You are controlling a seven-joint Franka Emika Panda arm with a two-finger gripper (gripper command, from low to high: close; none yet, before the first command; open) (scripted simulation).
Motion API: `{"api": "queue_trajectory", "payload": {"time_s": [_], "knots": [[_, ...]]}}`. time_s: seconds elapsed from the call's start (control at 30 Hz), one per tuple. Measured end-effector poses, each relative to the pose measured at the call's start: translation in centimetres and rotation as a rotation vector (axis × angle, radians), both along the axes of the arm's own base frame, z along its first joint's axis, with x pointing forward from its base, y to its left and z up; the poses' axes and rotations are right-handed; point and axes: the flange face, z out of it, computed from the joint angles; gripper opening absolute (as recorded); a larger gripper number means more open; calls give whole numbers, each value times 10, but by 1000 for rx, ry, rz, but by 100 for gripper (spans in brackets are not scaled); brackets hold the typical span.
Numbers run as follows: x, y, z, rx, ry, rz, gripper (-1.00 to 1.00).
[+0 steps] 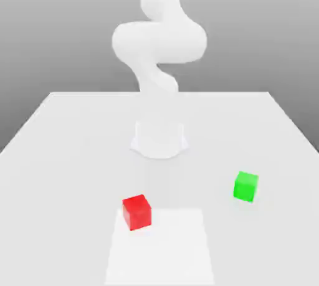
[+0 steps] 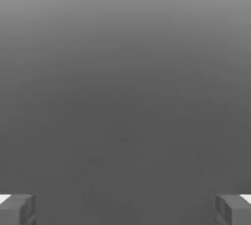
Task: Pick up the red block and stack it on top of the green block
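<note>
Bright-red block (image 1: 137, 211) sits apart from green block (image 1: 246, 186).

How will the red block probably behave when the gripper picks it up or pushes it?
The red block is a flat-faced cube, so it should slide, not roll, when pushed. Its straight parallel sides look easy for the wide-open gripper to pinch. It appears rigid, and being small, probably light; matte faces suggest little slipping.

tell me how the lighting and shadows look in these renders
Exterior view: flat, even light; the red block and green block cast almost no shadow on the white table. Hand view: smooth grey gradient, darker lower down, no glare.
</note>
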Motion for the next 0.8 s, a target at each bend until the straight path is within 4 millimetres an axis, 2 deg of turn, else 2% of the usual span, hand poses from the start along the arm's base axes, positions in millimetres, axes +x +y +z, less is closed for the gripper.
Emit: {"api": "queue_trajectory", "payload": {"time_s": [0.13, 0.2, 0.3, 0.43, 0.57, 0.63, 0.8], "knots": [[36, -13, -99, -53, 150, 61, 0], [45, -19, -149, -75, 224, 94, 0], [47, -27, -224, -102, 336, 150, 0], [28, -36, -325, -127, 493, 236, 0], [-17, -42, -428, -135, 663, 341, 0], [-28, -42, -462, -137, 700, 369, 0], [-33, -43, -510, -137, 713, 373, 0]]}}
